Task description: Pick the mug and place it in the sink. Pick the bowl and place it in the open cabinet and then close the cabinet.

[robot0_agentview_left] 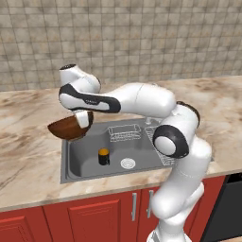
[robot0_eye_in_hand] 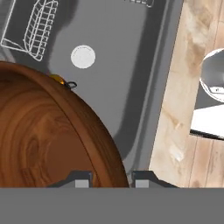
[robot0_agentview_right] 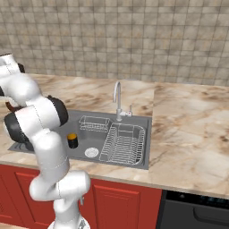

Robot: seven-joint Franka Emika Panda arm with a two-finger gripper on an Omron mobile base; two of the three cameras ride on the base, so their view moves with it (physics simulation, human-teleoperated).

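A glossy dark brown wooden bowl (robot0_agentview_left: 67, 129) hangs in the air over the left rim of the sink (robot0_agentview_left: 78, 163), slightly tilted. My gripper (robot0_agentview_left: 84, 120) is shut on its rim. In the hand view the bowl (robot0_eye_in_hand: 39, 135) covers the lower left, and its rim runs down between my gripper's (robot0_eye_in_hand: 109, 179) two tips. A sliver of the bowl (robot0_agentview_right: 10, 106) peeks out behind the arm in the right base view. The mug (robot0_agentview_left: 103, 156), small and dark with an orange top, stands on the sink floor (robot0_agentview_right: 96, 138) near the drain. The cabinet is in view below the counter.
A curved silver faucet (robot0_agentview_right: 117, 100) rises behind the basin. Wire racks (robot0_agentview_right: 124, 143) fill the sink's right half and back. Marble counter (robot0_agentview_left: 28, 156) spreads on both sides. Red base cabinets (robot0_agentview_left: 94, 217) run below, with a dark appliance front (robot0_agentview_right: 197, 210) at the right.
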